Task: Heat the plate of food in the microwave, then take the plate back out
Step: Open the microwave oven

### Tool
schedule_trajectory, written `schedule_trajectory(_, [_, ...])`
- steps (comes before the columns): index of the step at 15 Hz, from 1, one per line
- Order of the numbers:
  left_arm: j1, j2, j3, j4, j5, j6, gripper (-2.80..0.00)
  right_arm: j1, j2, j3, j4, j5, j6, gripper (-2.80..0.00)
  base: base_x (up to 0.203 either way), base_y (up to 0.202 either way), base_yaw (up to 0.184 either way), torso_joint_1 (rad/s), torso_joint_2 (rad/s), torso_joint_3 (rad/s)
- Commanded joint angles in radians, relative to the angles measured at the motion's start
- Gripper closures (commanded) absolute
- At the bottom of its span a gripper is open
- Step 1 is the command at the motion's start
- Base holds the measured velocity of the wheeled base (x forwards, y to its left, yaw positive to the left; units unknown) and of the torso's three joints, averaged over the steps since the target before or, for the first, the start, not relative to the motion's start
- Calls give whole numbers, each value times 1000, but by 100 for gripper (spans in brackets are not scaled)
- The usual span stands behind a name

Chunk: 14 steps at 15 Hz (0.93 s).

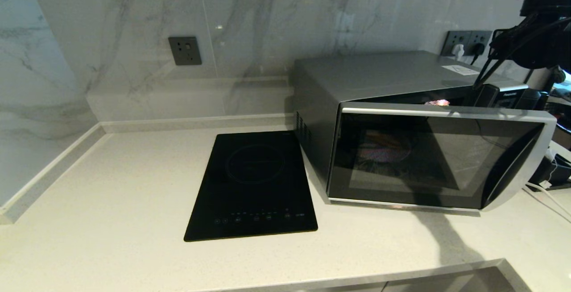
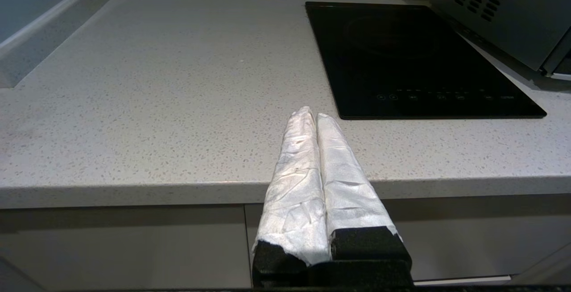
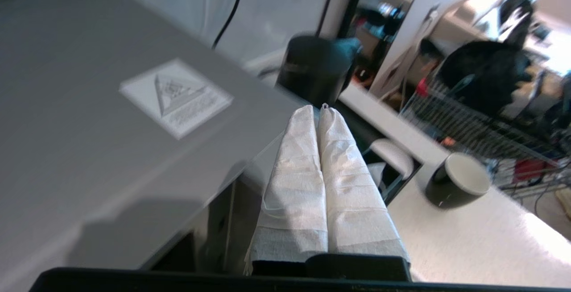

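Note:
The silver-grey microwave [image 1: 366,75] stands at the right of the counter with its dark glass door [image 1: 428,158] swung partly out from the left hinge. Through the glass the lilac plate of food [image 1: 384,148] shows dimly inside the cavity, and a bit of food [image 1: 437,102] peeks over the door's top edge. My right arm [image 1: 535,37] hangs above the microwave's right end. Its gripper [image 3: 320,108] is shut and empty over the top's right front corner, near the warning sticker [image 3: 176,98]. My left gripper [image 2: 312,112] is shut and empty, parked at the counter's front edge.
A flat black induction hob [image 1: 254,185] lies left of the microwave. Wall sockets [image 1: 184,51] and plugged cables [image 1: 466,42] sit on the marble backsplash. A black cup [image 3: 459,180] and a dark cylindrical appliance [image 3: 316,68] stand right of the microwave, with white cables [image 1: 548,196].

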Motion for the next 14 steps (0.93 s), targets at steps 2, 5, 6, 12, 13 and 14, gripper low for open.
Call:
schedule_trajectory(2, [0, 1, 0, -1, 0, 0, 0, -2, 17, -58, 189, 41, 120, 0, 0, 0, 0, 0, 0, 0])
schedule_trajectory(5, [0, 1, 0, -1, 0, 0, 0, -25, 19, -111, 395, 158, 279, 0, 0, 0, 0, 0, 0, 0])
schedule_trajectory(6, [0, 1, 0, -1, 0, 0, 0, -45, 21, -112, 423, 186, 311, 0, 0, 0, 0, 0, 0, 0])
schedule_trajectory(12, [0, 1, 0, -1, 0, -1, 0, -103, -1, -110, 570, 326, 420, 0, 0, 0, 0, 0, 0, 0])
schedule_trajectory(13, [0, 1, 0, -1, 0, 0, 0, -103, -11, -110, 599, 337, 433, 0, 0, 0, 0, 0, 0, 0])
schedule_trajectory(14, [0, 1, 0, -1, 0, 0, 0, -101, -26, -110, 628, 352, 444, 0, 0, 0, 0, 0, 0, 0])
